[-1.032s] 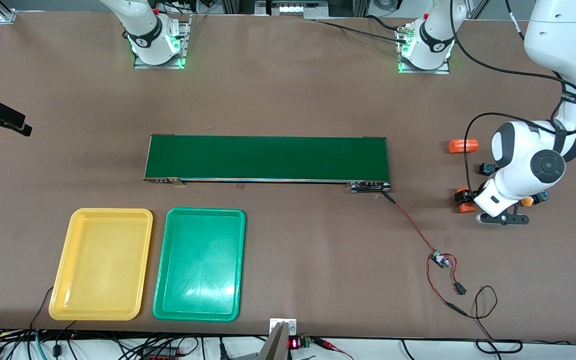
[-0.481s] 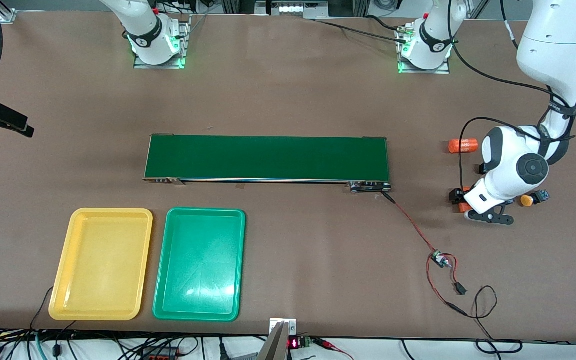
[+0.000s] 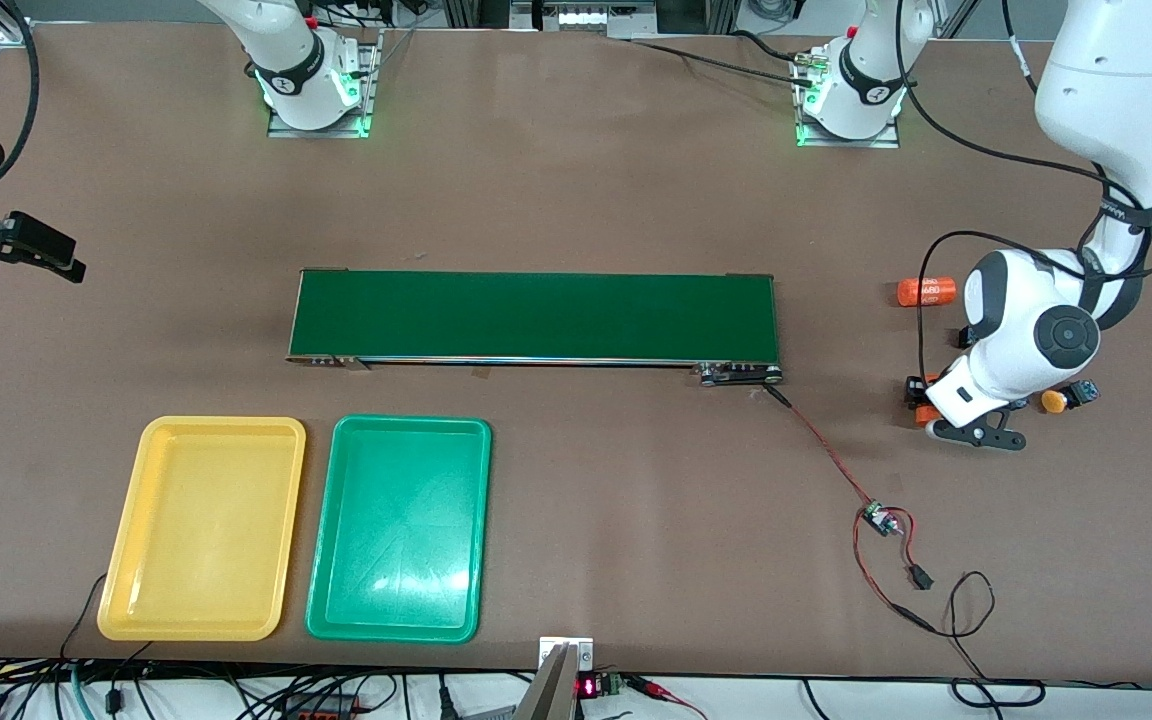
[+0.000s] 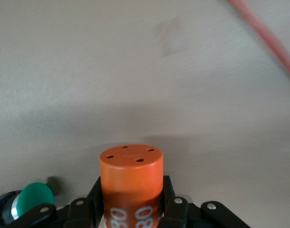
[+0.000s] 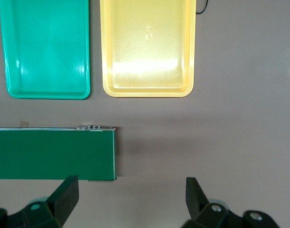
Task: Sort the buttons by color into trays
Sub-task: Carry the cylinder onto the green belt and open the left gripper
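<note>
My left gripper (image 3: 923, 400) (image 4: 131, 192) is low over the table at the left arm's end, its fingers (image 4: 94, 197) tight against both sides of an orange cylinder with white print (image 4: 131, 173) (image 3: 922, 412). A green-capped button (image 4: 34, 200) lies right beside it. A yellow-orange-capped button (image 3: 1056, 401) lies by the left arm's wrist, and a dark button body (image 3: 966, 338) shows farther from the camera. My right gripper (image 3: 41, 250) (image 5: 130, 192) is open and empty at the right arm's end. The yellow tray (image 3: 203, 528) (image 5: 147, 47) and green tray (image 3: 399, 528) (image 5: 47, 47) are empty.
A long dark-green conveyor belt (image 3: 536, 315) (image 5: 50, 152) crosses the table's middle. A second orange cylinder (image 3: 926, 291) lies on its side farther from the camera than the left gripper. A red-and-black wire with a small board (image 3: 876, 518) trails from the belt's end.
The left arm shifted toward the belt over the orange cylinder, which it now covers more. The right gripper edged a little toward the table's middle.
</note>
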